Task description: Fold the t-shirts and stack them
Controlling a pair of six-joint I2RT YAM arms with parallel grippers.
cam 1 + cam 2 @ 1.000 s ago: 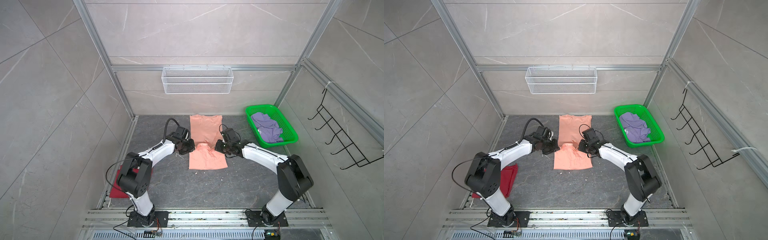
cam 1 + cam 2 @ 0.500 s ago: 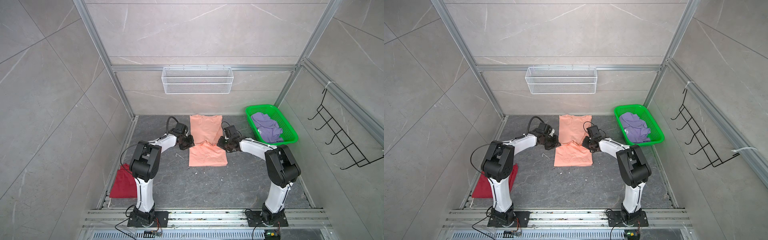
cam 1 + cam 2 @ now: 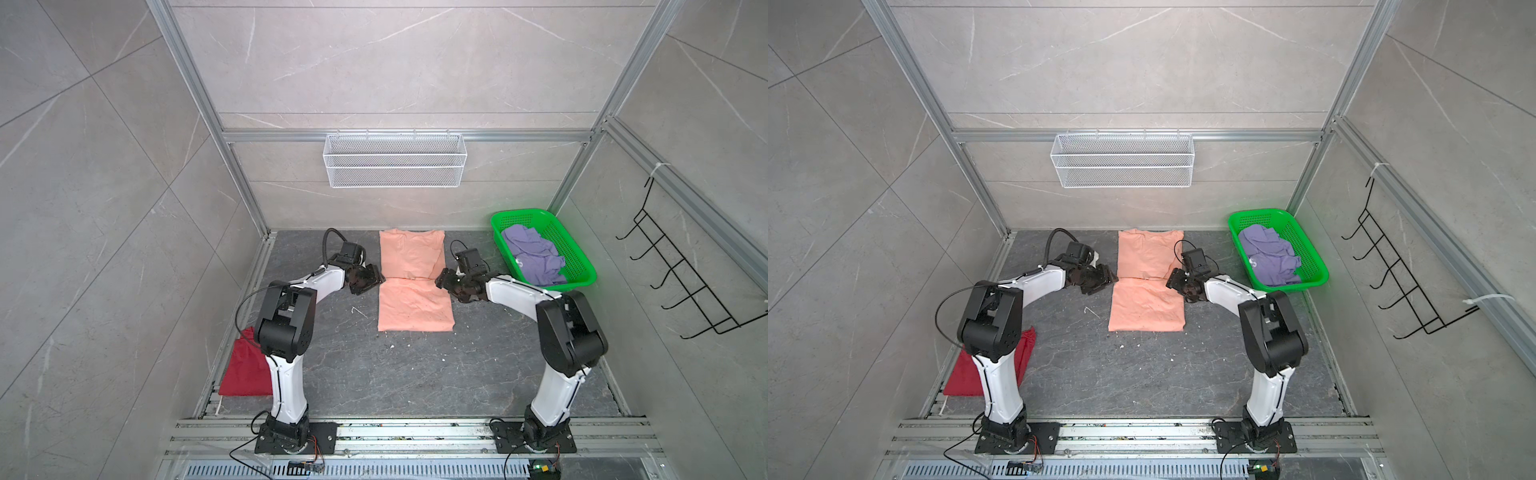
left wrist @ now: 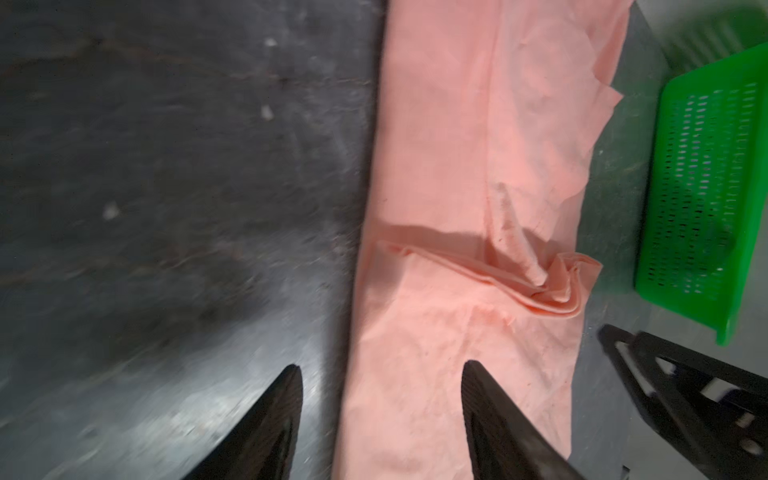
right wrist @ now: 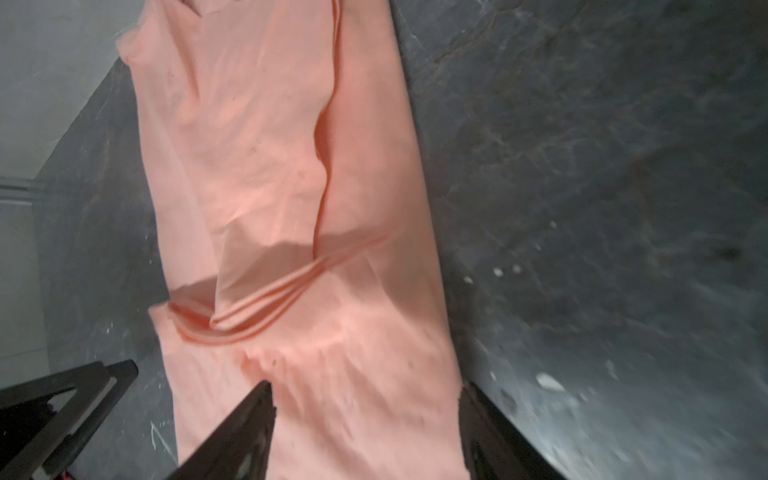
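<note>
Peach tee: soft, light, limp; judged best pinched through all layers at 2 near corners. Left gripper, right gripper: jaws wide, empty

Flat t-shirt lies mid-surface, reaching the back wall. Left gripper stands at its left edge, right gripper at its right edge. Basket sits rear right, with the crumpled t-shirt in it. Third t-shirt lies front left, partly behind the left arm.
</note>
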